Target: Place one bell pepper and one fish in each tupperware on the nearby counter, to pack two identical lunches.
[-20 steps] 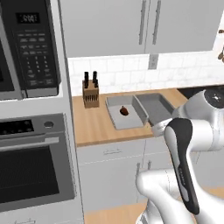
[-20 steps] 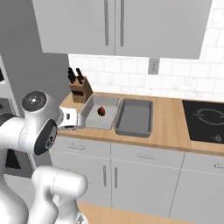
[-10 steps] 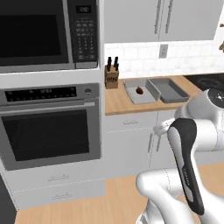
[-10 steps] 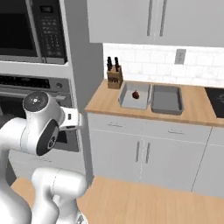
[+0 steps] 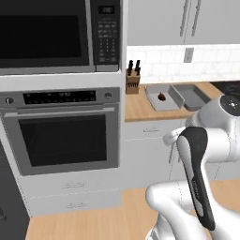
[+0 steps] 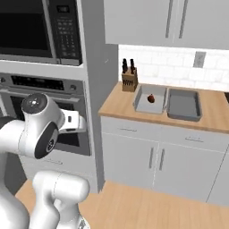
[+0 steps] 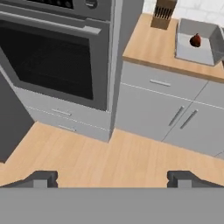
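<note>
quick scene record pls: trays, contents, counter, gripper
lighter tupperware: on the counter, holds one bell pepper
darker tupperware: right beside the lighter one, nothing visible in it
fish: none visible in either tray
knife block: on the counter, left of the trays, by the backsplash
gripper: open, holding nothing, over the wooden floor, away from the counter

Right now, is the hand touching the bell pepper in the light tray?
Apart. In the hand view the hand hangs open over the wooden floor, while the bell pepper sits in the lighter tupperware up on the counter.
</note>
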